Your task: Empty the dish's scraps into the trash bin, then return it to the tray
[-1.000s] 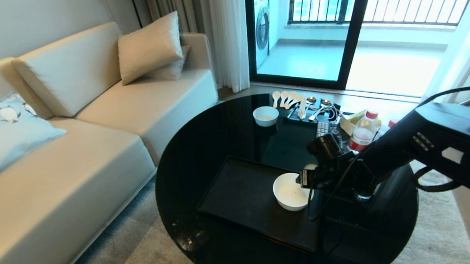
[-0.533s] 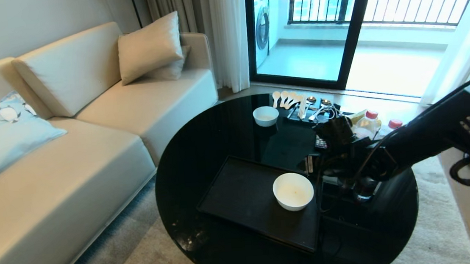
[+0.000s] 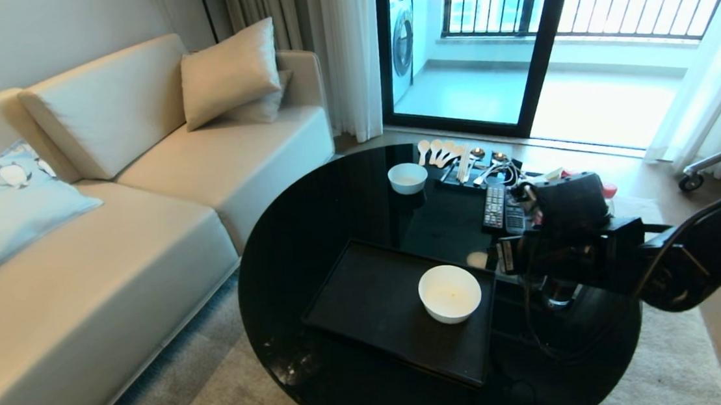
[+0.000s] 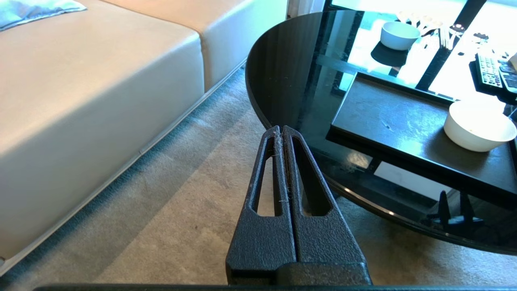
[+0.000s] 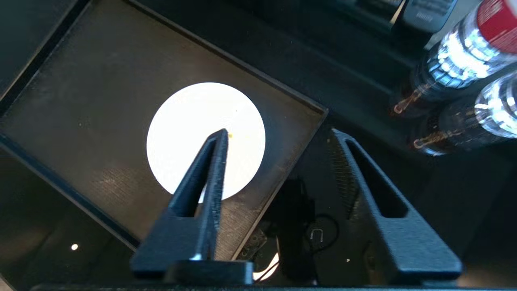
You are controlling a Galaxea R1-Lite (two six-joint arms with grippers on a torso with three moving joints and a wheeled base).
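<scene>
A plain white dish (image 3: 450, 293) sits upright on the black tray (image 3: 369, 296), toward the tray's 4 o'clock corner, on a round black glass counter (image 3: 310, 220) beside a cream sofa (image 3: 106, 205). Apart from a tiny orange fleck or two, no scraps show in the bowl, which suggests the emptying is done and the return to the tray made. The trash bin is not in view. The robot's right hand (image 5: 278, 139) hangs above the tray's edge at the dish's 3 o'clock, its two fingers spread apart with nothing between them, clear of the rim. The left hand (image 4: 281, 131), fingers pressed together, is parked low off the counter's edge over the carpet (image 4: 169, 226), taking no part. At the counter's 12 o'clock stand a smaller bowl (image 3: 408, 177), a row of spoons (image 3: 441, 152), remote controls (image 3: 495, 206) and red-capped bottles (image 5: 464, 60), well apart from the tray and out of the work's way.
</scene>
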